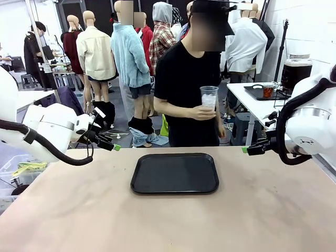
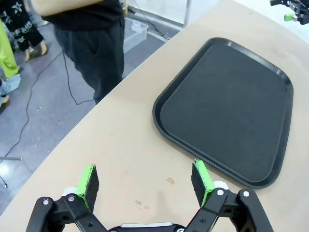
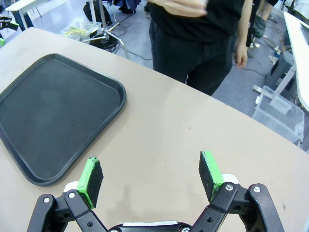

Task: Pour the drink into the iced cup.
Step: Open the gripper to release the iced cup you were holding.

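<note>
Currently iced cup (image 1: 209, 97) upright in person's hand (image 1: 201, 112); both grippers spread wide, empty.

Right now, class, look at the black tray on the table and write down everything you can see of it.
The black tray is a flat rectangle with rounded corners and a low raised rim, apparently matte plastic with a finely textured floor. It lies level on the tan table, near the middle and toward the far edge where the person stands, long side facing the robot. Nothing sits on it. It lies between the two arms, and neither tool touches it.
</note>
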